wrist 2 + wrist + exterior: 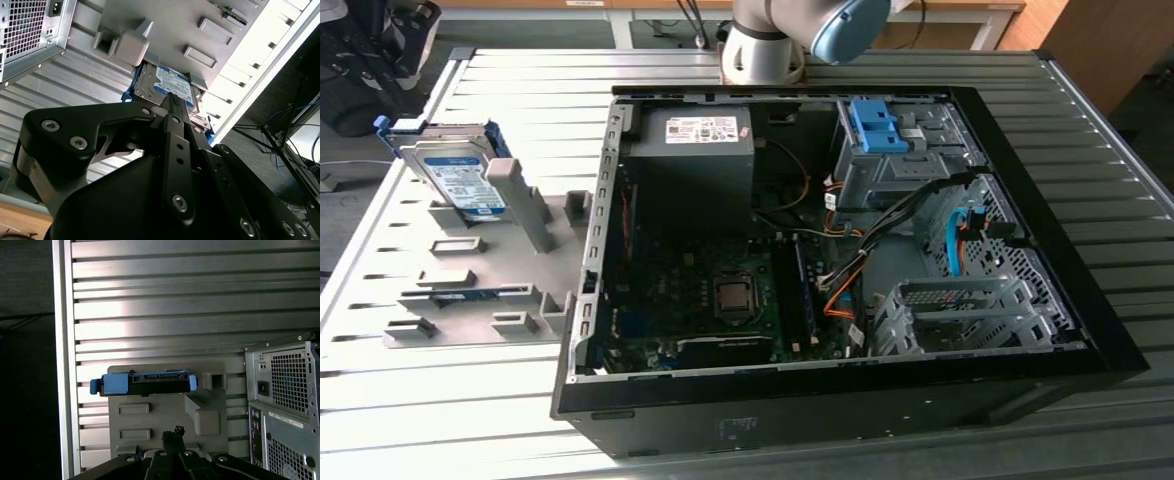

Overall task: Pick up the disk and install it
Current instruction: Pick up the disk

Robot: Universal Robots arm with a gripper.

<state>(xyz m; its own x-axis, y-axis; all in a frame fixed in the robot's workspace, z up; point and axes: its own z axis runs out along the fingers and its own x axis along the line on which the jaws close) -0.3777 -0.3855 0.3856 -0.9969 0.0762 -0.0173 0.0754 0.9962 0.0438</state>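
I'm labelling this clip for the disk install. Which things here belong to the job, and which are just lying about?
Belongs to the job:
- the disk, standing in the grey holder
- the gripper, aimed at the disk
- the open computer case

Just lying about:
- the power supply inside the case
- the blue bracket inside the case

You see a ribbed silver counter (534, 100) catching bright glare, wooden panel (1087, 45) at the exterior view's right, dark bag (367, 70) at its left, tangled cables (300, 112) beyond the counter's edge.
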